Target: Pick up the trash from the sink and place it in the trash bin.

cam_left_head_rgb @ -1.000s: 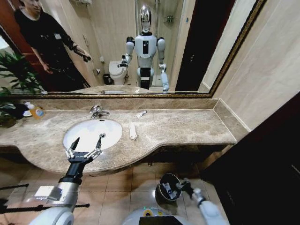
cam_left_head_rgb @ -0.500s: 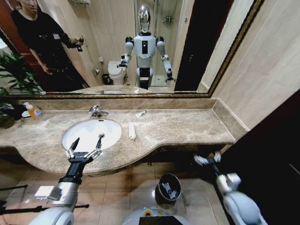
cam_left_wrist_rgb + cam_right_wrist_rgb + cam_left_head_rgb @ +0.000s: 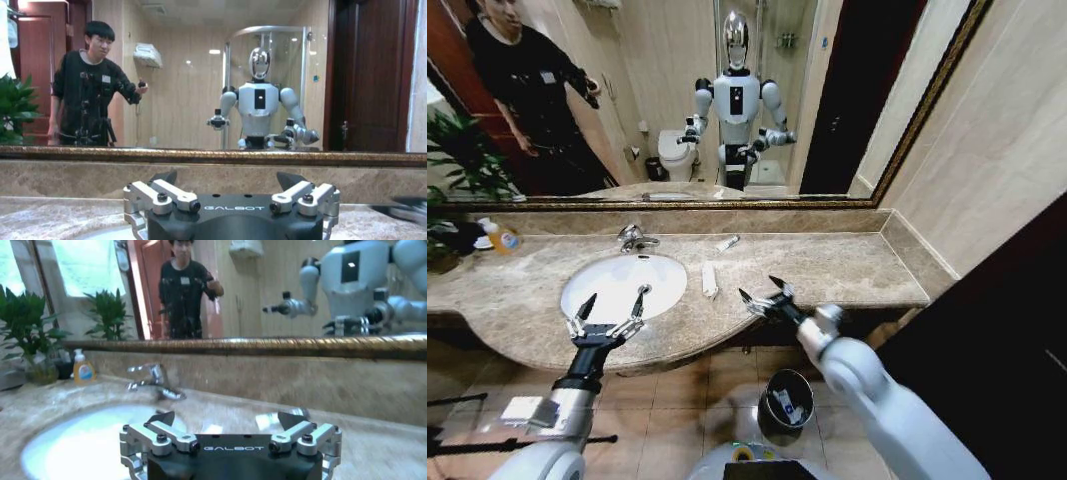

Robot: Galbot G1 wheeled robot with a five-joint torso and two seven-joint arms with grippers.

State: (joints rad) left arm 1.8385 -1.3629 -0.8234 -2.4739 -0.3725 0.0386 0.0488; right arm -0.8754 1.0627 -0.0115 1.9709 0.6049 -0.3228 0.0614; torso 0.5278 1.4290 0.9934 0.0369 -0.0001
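Brown-beige marble counter [image 3: 827,265] under a wide mirror, oval white sink [image 3: 623,285] set into it, chrome faucet [image 3: 635,238] behind.

Right gripper [image 3: 764,295] hovers over the counter's front edge, fingers spread, empty. Flat long white packet [image 3: 710,279] lies on the counter just beside the basin's rim, toward the left and slightly back from this claw, its long axis running front to back. Right arm is the nearer.

Left gripper [image 3: 610,308] over the basin's front rim, fingers apart, empty.

Count:
- two pieces on the counter: the packet, one slim white tube [image 3: 727,243] near the backsplash
- one round black trash bin [image 3: 786,400] on the floor, white scraps inside
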